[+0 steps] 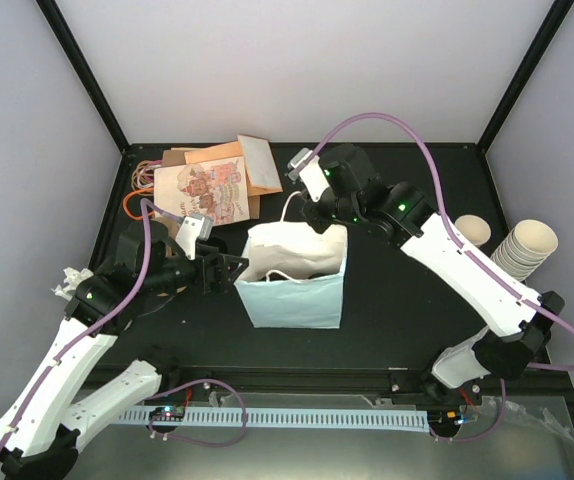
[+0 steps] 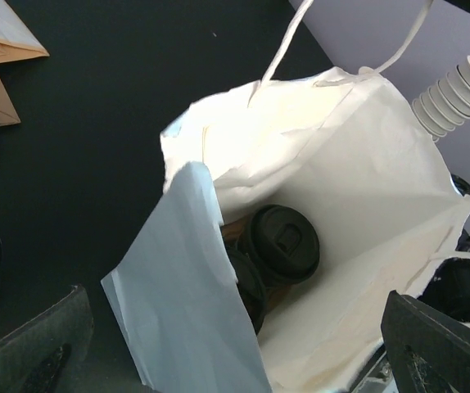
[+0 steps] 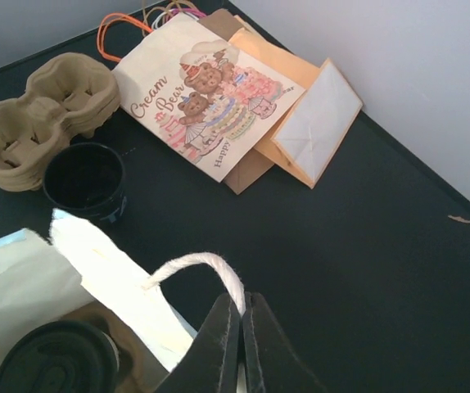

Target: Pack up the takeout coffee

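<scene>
The takeout coffee (image 2: 284, 243) stands inside an open white paper bag (image 2: 358, 164), its black lid facing up. A second black lid (image 2: 250, 285) lies half hidden beside it under the bag's folded front wall. In the right wrist view one black lid (image 3: 55, 360) shows in the bag's mouth. My right gripper (image 3: 241, 307) is shut on the bag's white rope handle (image 3: 194, 266) at the far rim of the bag (image 1: 292, 290). My left gripper (image 2: 235, 360) is open just left of the bag, looking into it, with nothing between its fingers (image 2: 38, 344).
Flat printed paper bags (image 1: 207, 185) and envelopes lie at the back left. A brown pulp carrier (image 3: 42, 119) and a black round tub (image 3: 83, 176) sit near the bag. Lidless cream cups, one single (image 1: 474, 230) and one stack (image 1: 522, 245), are at the right.
</scene>
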